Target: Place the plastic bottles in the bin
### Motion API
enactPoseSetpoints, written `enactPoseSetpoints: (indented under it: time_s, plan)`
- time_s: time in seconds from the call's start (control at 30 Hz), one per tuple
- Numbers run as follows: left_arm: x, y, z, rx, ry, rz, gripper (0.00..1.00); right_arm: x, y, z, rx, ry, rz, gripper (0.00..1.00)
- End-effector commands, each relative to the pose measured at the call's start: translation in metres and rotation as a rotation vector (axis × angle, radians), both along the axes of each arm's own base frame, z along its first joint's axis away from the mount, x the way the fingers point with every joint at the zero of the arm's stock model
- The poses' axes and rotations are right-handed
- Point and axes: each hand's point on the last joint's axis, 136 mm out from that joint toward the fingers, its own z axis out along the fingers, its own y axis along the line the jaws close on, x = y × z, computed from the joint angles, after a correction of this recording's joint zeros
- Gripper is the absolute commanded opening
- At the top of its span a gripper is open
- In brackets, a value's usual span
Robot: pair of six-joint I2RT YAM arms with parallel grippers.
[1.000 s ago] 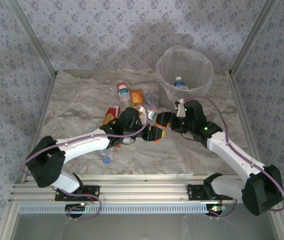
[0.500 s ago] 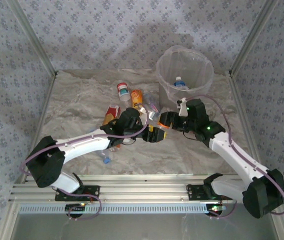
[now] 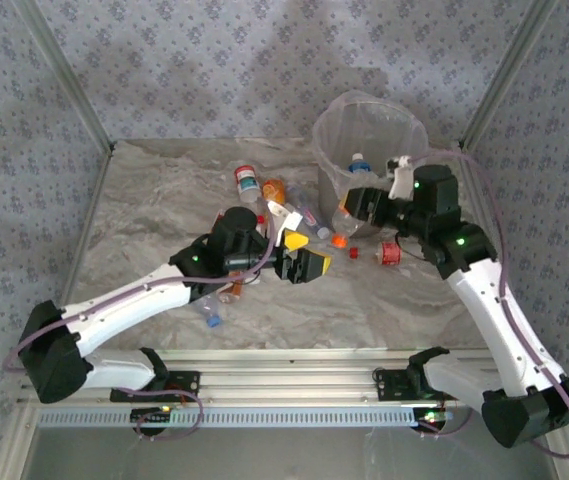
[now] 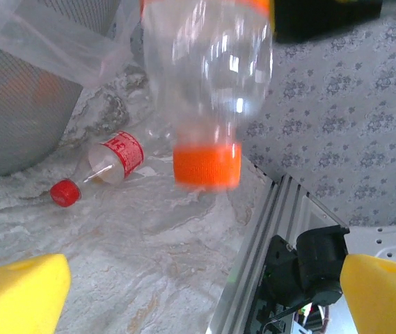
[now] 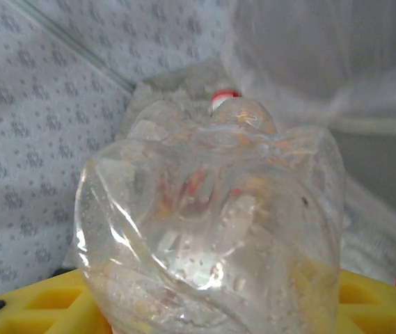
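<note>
My right gripper (image 3: 354, 208) is shut on a clear plastic bottle (image 3: 344, 226) with an orange cap (image 3: 339, 240), which hangs cap down beside the bin (image 3: 326, 150). In the right wrist view the bottle's crumpled base (image 5: 211, 229) sits between my yellow fingers (image 5: 30, 306). In the left wrist view the same bottle (image 4: 208, 90) hangs above the table. My left gripper (image 3: 306, 255) is open and holds nothing, left of and below that bottle. A bottle with a blue cap (image 3: 359, 161) lies inside the bin. A red-labelled bottle (image 3: 388, 253) lies on the table by the bin's base.
Several more bottles lie left of the bin: a red-capped one (image 3: 247, 180), an orange one (image 3: 274, 188), and others partly under my left arm (image 3: 226, 292). A blue-capped bottle lies near the front. The aluminium frame rail (image 4: 253, 278) runs along the table edge.
My left gripper opened and rose, letting go of the orange-capped bottle. My right gripper closed on that bottle and lifted it up and right, toward the bin.
</note>
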Motion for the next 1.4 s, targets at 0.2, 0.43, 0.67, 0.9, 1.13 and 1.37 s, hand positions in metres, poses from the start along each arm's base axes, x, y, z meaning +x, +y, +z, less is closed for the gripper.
enactPoseSetpoints:
  time_s: [0.2,0.43,0.67,0.9,1.13,1.37]
  plan:
    - [-0.004,0.017,0.009,0.053,-0.064,0.025,1.00,0.051,-0.039,0.066,-0.089,-0.132,-0.156,0.57]
    - [-0.006,0.028,0.011,0.081,-0.085,0.048,1.00,0.106,-0.069,0.072,-0.168,-0.124,-0.295,0.56]
    - [-0.008,0.038,0.009,0.106,-0.102,0.065,1.00,0.141,-0.090,0.044,-0.210,-0.047,-0.375,0.54]
    - [-0.007,0.036,0.005,0.118,-0.096,0.062,1.00,0.165,-0.106,0.015,-0.312,0.000,-0.455,0.54]
    - [-0.005,0.032,0.001,0.126,-0.087,0.055,1.00,0.170,-0.112,-0.023,-0.343,0.062,-0.577,0.52]
    - [-0.005,0.035,-0.007,0.144,-0.070,0.068,1.00,0.172,-0.101,-0.052,-0.356,0.108,-0.597,0.53]
